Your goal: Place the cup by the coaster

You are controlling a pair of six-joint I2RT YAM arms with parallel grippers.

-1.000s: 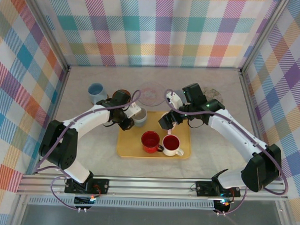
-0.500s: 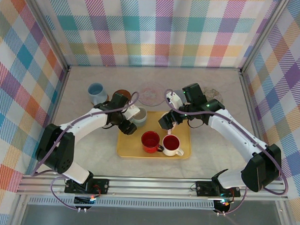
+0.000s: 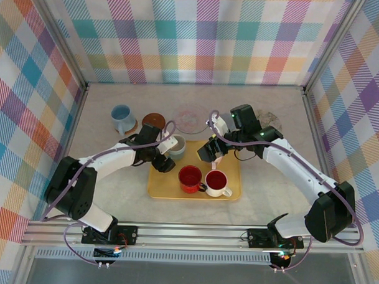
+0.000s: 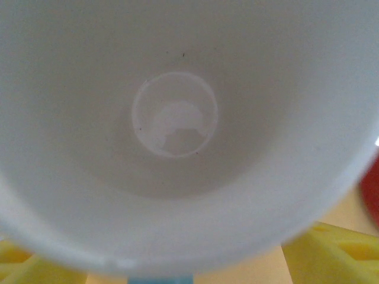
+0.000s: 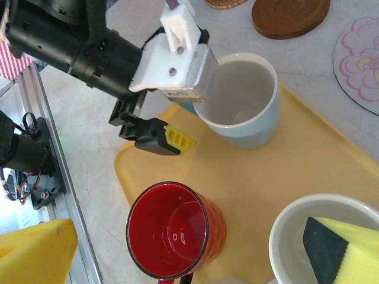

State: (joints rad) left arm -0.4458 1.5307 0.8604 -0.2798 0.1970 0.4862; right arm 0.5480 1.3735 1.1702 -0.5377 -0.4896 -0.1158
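1 pale-blue cup (image 3: pixel 175 146), white inside, stood upright on far-L corner of yellow tray (image 3: pixel 228 181), near brown coaster (image 3: pixel 154 121) on bench (image 3: pixel 262 194). L pincer (image 3: pixel 163 156) was spread wide at cup's L side, gripping nothing; rim contact unclear. R pincer (image 3: pixel 210 156) hung wide, empty, over tray. Red cup (image 3: pixel 190 178) & white mug (image 3: pixel 217 182) stood at tray's near edge.

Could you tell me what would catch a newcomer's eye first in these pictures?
The yellow tray mid-table stands out, with a bright red cup at its middle. Both arms reach over it: the left gripper is open at the pale blue cup in the tray's far left corner, the right gripper open over a white cup.
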